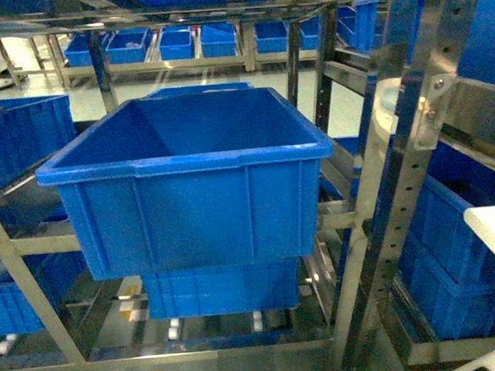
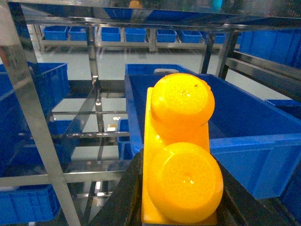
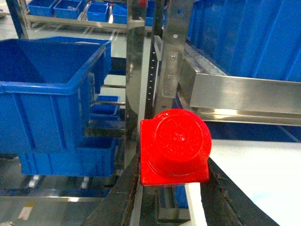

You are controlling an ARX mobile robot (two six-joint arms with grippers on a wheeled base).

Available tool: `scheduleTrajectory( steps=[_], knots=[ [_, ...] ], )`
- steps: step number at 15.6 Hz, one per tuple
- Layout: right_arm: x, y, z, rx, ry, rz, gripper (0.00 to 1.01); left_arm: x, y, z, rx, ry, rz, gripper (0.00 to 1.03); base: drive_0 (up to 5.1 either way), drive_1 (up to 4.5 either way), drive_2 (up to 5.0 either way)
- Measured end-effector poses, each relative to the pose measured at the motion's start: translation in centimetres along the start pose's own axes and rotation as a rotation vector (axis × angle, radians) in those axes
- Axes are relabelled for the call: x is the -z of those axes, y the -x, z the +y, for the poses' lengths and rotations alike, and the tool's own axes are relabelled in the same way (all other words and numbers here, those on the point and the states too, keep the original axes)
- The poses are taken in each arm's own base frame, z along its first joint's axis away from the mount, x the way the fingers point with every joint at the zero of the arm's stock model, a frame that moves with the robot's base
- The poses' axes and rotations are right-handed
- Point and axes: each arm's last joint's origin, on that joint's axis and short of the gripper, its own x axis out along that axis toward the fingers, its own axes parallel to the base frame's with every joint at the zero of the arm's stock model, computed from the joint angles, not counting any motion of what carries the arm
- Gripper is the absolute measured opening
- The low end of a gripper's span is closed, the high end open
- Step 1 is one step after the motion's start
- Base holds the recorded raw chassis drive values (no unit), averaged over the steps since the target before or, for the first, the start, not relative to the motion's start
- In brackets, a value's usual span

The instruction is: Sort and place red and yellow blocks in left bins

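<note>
In the left wrist view, the orange-yellow block [image 2: 181, 155] with two round studs sits clamped between the black fingers of my left gripper [image 2: 179, 172], which is shut on it. Behind it stands a big blue bin [image 2: 263, 141], slightly to the right. In the right wrist view, my right gripper [image 3: 173, 165] is shut on the red block [image 3: 175, 148], which has one stud. It hangs to the right of a deep blue bin [image 3: 42, 87]. The head view shows that bin [image 1: 186, 160] on the rack, open side up, with neither gripper in sight.
Steel rack posts [image 1: 400, 183] stand right of the bin, and another post [image 2: 33, 127] is close on the left. A second blue crate [image 1: 221, 289] sits below the bin and more crates [image 1: 23, 137] to the left. A white surface [image 3: 258, 179] lies under the right gripper.
</note>
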Motion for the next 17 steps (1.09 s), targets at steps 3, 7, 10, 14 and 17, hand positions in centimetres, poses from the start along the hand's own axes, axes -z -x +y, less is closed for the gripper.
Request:
scheduleTrajectory(
  steps=[3, 7, 10, 14, 17],
  knots=[
    [0.04, 0.0, 0.0, 0.0, 0.0, 0.003, 0.29, 0.01, 0.0, 0.0, 0.0, 0.0, 0.001, 0.27, 0.0, 0.0, 0.0],
    [0.01, 0.0, 0.0, 0.0, 0.0, 0.002, 0.29, 0.05, -0.03, -0.01, 0.001, 0.0, 0.003, 0.26, 0.0, 0.0, 0.0],
    [0.03, 0.0, 0.0, -0.001, 0.0, 0.003, 0.29, 0.05, -0.03, 0.02, -0.001, 0.0, 0.003, 0.26, -4.9, 2.54, 2.5],
    [0.0, 0.0, 0.0, 0.0, 0.0, 0.0, 0.29, 0.04, -0.02, 0.02, 0.0, 0.0, 0.003, 0.26, -4.9, 2.54, 2.5],
    [0.0, 0.01, 0.0, 0.0, 0.0, 0.0, 0.29, 0.04, -0.02, 0.02, -0.001, 0.0, 0.003, 0.26, -4.9, 2.54, 2.5]
  ],
)
